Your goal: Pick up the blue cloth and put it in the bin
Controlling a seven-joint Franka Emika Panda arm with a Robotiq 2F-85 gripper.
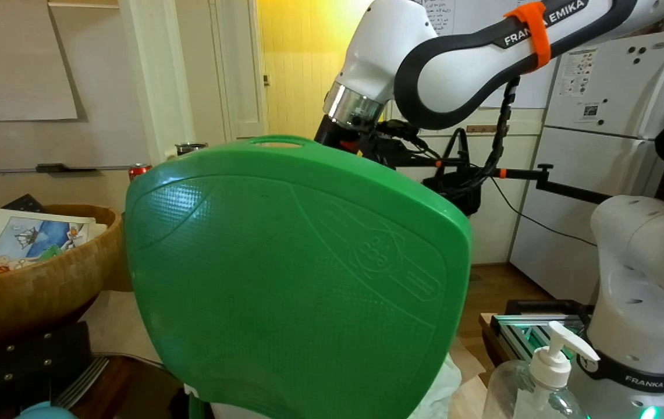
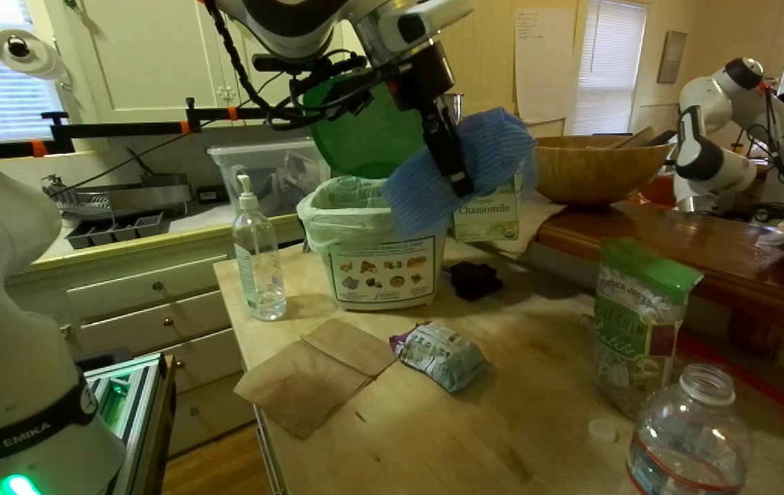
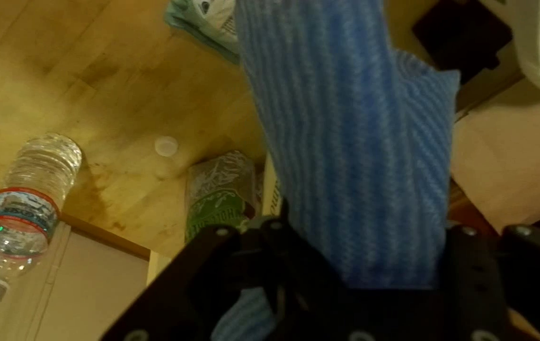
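The bin (image 2: 385,271) is open on top, so my pincer (image 2: 459,180) has a way in from above. The green lid (image 1: 302,273) stands up like a wall at one side. A soap bottle (image 2: 259,254) stands near the bin, and a tea box (image 2: 491,220) peeks out behind my blue cloth (image 2: 501,148). I have free room over the table (image 2: 539,375) between the little packet (image 2: 441,356) and the green bag (image 2: 639,326).
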